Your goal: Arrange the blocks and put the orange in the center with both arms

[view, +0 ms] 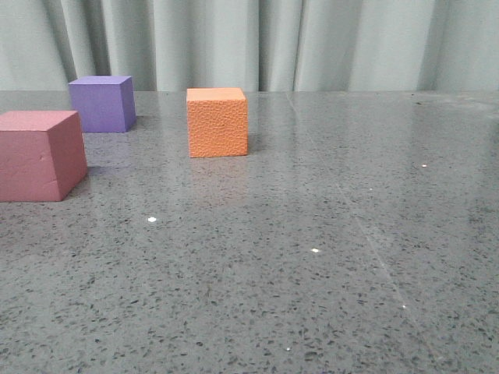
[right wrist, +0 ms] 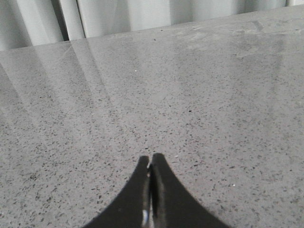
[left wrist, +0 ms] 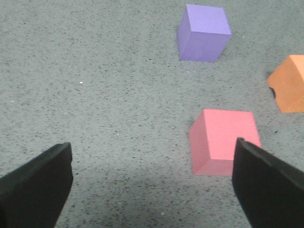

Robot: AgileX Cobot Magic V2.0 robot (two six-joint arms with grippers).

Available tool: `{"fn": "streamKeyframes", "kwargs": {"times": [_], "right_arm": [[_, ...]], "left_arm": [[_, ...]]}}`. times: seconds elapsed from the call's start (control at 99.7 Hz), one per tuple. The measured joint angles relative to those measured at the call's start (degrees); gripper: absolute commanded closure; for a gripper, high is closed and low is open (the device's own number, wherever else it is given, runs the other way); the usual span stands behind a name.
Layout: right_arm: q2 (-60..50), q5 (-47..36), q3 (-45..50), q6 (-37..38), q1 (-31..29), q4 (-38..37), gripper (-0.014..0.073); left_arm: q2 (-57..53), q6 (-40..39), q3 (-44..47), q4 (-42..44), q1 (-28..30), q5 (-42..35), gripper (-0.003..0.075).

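Observation:
Three foam cubes stand on the grey stone table. In the front view the pinkish-red cube (view: 39, 154) is at the left edge, the purple cube (view: 102, 103) is behind it, and the orange cube (view: 217, 121) stands left of the middle, further back. No gripper shows in the front view. In the left wrist view my left gripper (left wrist: 153, 156) is open and empty above the table. The pinkish-red cube (left wrist: 223, 140) lies just beyond one of its fingers (left wrist: 266, 185), with the purple cube (left wrist: 203, 32) and the orange cube (left wrist: 290, 83) further off. My right gripper (right wrist: 151, 160) is shut and empty over bare table.
A pale pleated curtain (view: 249, 43) hangs behind the table's far edge. The speckled tabletop (view: 327, 257) stretches to the right and the front.

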Motion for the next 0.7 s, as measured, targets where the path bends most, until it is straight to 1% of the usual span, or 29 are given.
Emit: {"fn": "streamKeyframes", "kwargs": {"times": [0.18,0.321,0.441,0.571,0.652,0.702], "right_arm": [[0.0,0.0,0.0,0.0,0.0,0.0,0.0661],[0.0,0.0,0.0,0.0,0.0,0.0,0.0661],[0.0,0.0,0.0,0.0,0.0,0.0,0.0661],[0.0,0.0,0.0,0.0,0.0,0.0,0.0661],[0.0,0.0,0.0,0.0,0.0,0.0,0.0661],[0.0,0.0,0.0,0.0,0.0,0.0,0.0661]], "left_arm": [[0.3,4.8,-1.0,-7.3,-0.6,-0.1,0.0073],[2.8,7.4,-4.8,-12.0,-3.5,-0.7,0.0080],[7.5,7.8,-9.9,-13.2,-7.7,-1.7,0.0080],[14.6,7.9,-16.1,-13.4,-14.0,-3.9,0.0081],[20.3,5.8,-19.7,-11.3,-18.0,-5.3,0.0081],[23.9,2.9,-22.5,-7.6,-21.1,-5.5,0.0081]]}}
